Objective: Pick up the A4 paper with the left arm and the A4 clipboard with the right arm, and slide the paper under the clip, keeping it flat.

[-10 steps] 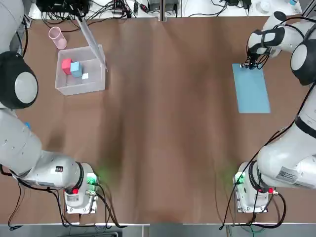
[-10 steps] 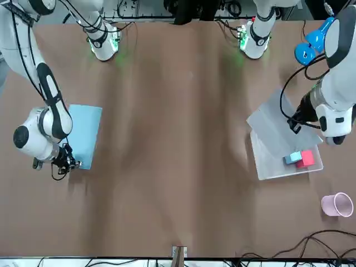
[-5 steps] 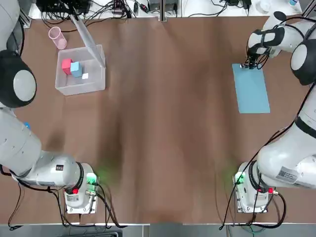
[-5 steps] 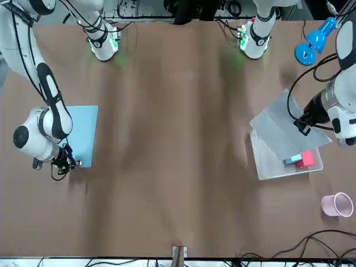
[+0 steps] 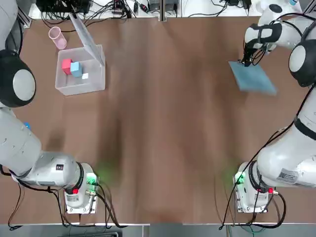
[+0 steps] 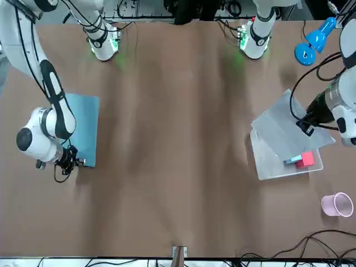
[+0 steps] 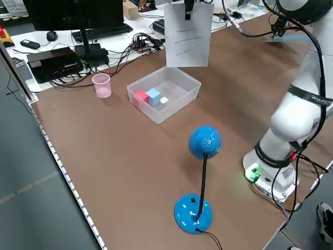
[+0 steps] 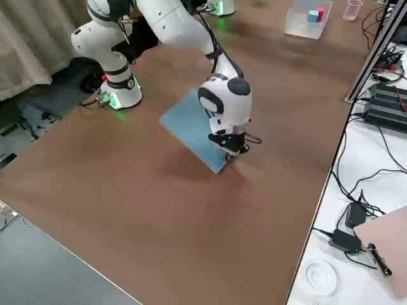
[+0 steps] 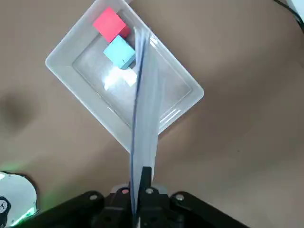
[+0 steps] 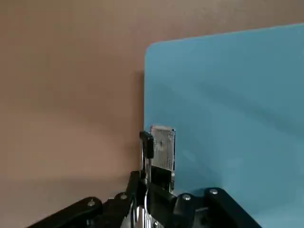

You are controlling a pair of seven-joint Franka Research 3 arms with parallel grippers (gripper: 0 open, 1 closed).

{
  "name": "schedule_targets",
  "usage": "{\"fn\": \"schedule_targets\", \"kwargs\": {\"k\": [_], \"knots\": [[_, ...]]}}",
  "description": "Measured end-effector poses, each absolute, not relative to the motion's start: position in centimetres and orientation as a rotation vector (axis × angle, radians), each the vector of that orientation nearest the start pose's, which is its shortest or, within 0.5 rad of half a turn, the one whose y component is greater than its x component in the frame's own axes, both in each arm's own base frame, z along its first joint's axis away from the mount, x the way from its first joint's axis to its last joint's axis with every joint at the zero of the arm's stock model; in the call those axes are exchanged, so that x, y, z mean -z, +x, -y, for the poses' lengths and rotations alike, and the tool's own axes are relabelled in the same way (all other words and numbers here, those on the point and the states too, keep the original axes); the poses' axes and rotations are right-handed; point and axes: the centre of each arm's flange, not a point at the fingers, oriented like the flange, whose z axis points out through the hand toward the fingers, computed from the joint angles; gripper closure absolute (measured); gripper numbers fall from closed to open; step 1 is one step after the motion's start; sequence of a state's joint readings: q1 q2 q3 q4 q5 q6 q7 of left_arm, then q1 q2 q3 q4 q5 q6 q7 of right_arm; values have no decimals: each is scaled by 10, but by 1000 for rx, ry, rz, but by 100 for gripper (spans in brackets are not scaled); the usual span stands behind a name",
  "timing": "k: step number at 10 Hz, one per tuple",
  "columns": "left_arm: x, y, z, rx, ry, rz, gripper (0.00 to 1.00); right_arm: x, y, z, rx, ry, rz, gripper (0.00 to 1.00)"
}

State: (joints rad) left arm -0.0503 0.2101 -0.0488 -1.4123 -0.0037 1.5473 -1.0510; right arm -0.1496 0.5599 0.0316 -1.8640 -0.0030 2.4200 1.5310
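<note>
At two o'clock, right gripper (image 5: 244, 62) is pinching clipboard (image 5: 256, 80) edge, closed, presumably for lifting; at eleven, left gripper (image 7: 189, 11) (closed too) is dangling paper (image 7: 187, 44).

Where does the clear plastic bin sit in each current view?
Top: upper left, the bin.
Front: right of centre, partly behind the paper.
Left side: above centre.
Right side: top edge, right of centre.
Left wrist: upper middle, beyond the paper in the left gripper.
Right wrist: not in it; the right gripper is at the clipboard.
Shared landmark, first five: blue block inside.
</note>
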Motion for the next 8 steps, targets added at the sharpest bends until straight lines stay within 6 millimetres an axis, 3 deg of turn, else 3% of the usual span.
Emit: {"fn": "schedule_targets", "kwargs": {"k": [2, 3, 6, 8], "knots": [[-585, 612, 61, -100, -2737, 1540, 99, -244, 645, 56, -8, -2103, -2314, 97], [-589, 612, 61, -91, -2729, 1567, 99, -261, 653, 36, -4, -2105, -2308, 97], [-592, 613, 61, -84, -2710, 1605, 99, -292, 669, -44, 40, -2170, -2196, 97], [-592, 612, 65, -85, -2685, 1648, 99, -305, 671, -109, 61, -2215, -2112, 97]]}}
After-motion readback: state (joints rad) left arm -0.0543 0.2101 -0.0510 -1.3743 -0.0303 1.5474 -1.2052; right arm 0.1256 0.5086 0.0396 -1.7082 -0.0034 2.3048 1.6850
